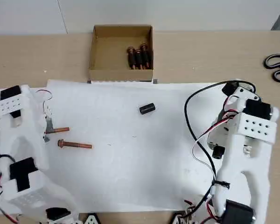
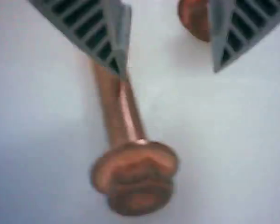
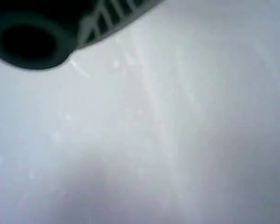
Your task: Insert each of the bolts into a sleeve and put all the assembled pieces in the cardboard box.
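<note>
Bolt [image 2: 130, 154] lies w/ its shank under one finger of your left claw [image 2: 170, 51], which is spread wide; second bolt [image 2: 193, 18] sits by the other finger. Right claw [image 1: 218, 148] looks pinched on a sleeve [image 3: 30, 42]. Step: bolt pickup. Nxt: centre the shank btwn the fingers, close, lift.

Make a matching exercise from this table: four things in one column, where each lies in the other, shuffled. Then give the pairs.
Things
1. assembled pieces
2. black sleeve
3. scissors
4. loose bolts

Places
A. on the white sheet, near its left side
B. on the bare table, at the far right edge
C. inside the cardboard box
D. alone on the sheet, toward its middle

Pairs: 1-C, 2-D, 3-B, 4-A
</note>
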Motion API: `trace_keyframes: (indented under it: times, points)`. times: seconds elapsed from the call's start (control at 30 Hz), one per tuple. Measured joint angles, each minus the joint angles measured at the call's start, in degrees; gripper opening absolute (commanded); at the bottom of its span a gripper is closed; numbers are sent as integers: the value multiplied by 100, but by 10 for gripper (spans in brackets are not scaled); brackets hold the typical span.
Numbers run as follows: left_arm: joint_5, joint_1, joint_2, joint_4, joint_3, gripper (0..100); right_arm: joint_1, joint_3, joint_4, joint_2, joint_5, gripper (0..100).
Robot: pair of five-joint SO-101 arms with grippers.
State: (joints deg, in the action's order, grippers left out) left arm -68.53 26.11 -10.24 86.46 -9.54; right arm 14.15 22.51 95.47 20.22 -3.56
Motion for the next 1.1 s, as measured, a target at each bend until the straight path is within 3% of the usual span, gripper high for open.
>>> trace_keyframes:
  times: [0.6, 1.1]
  points:
    - [97, 35, -53, -747, 18, 119, 0, 35, 0, 0, 0, 3]
    - [97, 18, -826, -800, 158, 115, 0, 501, -9, 0, 0, 3]
